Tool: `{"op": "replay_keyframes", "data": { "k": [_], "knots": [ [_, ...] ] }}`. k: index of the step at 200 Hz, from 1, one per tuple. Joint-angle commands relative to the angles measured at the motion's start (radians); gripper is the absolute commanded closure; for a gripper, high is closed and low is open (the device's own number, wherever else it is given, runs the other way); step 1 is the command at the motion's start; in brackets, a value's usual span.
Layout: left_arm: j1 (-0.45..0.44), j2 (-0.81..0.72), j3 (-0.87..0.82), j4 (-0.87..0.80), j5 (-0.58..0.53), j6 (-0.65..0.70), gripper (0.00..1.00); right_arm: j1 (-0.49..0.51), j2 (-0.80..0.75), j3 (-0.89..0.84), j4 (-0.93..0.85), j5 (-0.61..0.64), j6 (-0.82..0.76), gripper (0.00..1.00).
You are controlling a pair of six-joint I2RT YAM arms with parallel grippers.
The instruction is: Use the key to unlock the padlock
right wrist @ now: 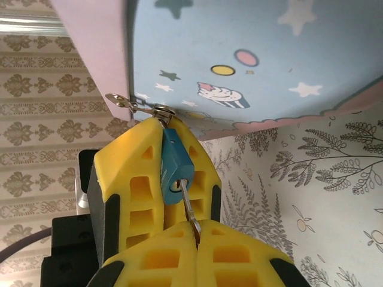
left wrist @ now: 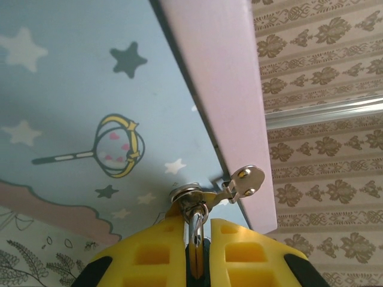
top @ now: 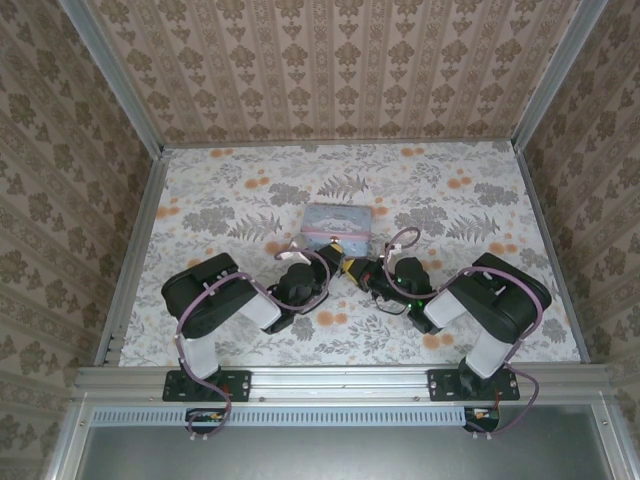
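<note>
At the latch of the pastel blue-pink tin box, the left gripper clamps the tiny blue padlock — thin metal key in its keyhole, pinched by the right gripper. An off-axis twist could bend that key or swivel the padlock loose.

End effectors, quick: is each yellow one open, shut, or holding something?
Left end effector: closed on the tiny blue padlock with silvery shackle.
Right end effector: closed on the thin metal key.
</note>
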State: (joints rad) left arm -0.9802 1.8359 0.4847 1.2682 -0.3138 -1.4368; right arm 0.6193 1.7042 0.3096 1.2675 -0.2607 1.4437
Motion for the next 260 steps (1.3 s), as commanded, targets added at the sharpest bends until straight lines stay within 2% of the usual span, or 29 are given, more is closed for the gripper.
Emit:
{"op": "replay_keyframes", "data": {
  "k": [1, 51, 75, 118, 177, 216, 260],
  "knots": [
    [-0.045, 0.010, 0.006, 0.032, 0.137, -0.007, 1.00, -0.025, 0.018, 0.081, 0.074, 0.067, 0.063, 1.00],
    [-0.047, 0.013, 0.011, 0.032, 0.134, -0.031, 1.00, -0.052, 0.014, 0.083, -0.028, 0.077, 0.012, 1.00],
    [-0.048, 0.012, 0.018, 0.032, 0.134, -0.040, 1.00, -0.055, 0.092, 0.084, 0.085, 0.065, 0.076, 1.00],
    [-0.054, 0.010, 0.025, 0.032, 0.128, -0.059, 1.00, -0.052, 0.076, 0.131, 0.078, 0.064, 0.123, 1.00],
    [-0.051, 0.022, 0.014, 0.030, 0.156, -0.109, 1.00, -0.143, 0.051, 0.134, -0.107, -0.066, -0.073, 1.00],
    [-0.049, 0.020, 0.007, 0.028, 0.150, -0.099, 1.00, -0.170, 0.080, 0.138, -0.082, -0.113, -0.100, 1.00],
    [-0.050, 0.037, 0.026, 0.028, 0.150, -0.097, 1.00, -0.138, 0.097, 0.141, 0.006, -0.108, -0.028, 1.00]
  ]
}}
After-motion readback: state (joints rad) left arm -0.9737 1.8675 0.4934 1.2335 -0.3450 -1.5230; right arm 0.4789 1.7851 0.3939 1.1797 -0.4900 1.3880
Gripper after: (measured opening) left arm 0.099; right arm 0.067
